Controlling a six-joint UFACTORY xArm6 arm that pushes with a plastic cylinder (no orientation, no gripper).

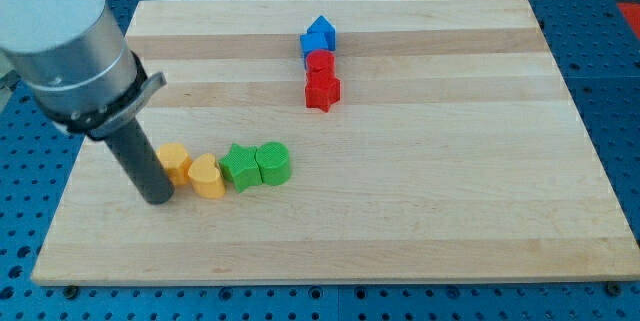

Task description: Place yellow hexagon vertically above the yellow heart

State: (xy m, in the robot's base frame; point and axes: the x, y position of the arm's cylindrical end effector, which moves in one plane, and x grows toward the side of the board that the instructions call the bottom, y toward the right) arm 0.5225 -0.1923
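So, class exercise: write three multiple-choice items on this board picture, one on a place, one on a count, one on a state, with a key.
1. Where is my tip?
A. Just to the view's left of the yellow hexagon
B. Beside the blue block
C. At the view's right edge of the board

2. How many green blocks are there?
A. One
B. Two
C. Three

3. How does the yellow heart stand with the green star?
A. Stacked on it
B. Far apart from it
C. Side by side, touching or nearly so

Key: 1 A, the rod ends at the hexagon's left side. 2 B, the star and a second green block sit together. 3 C, the heart lies against the star's left.
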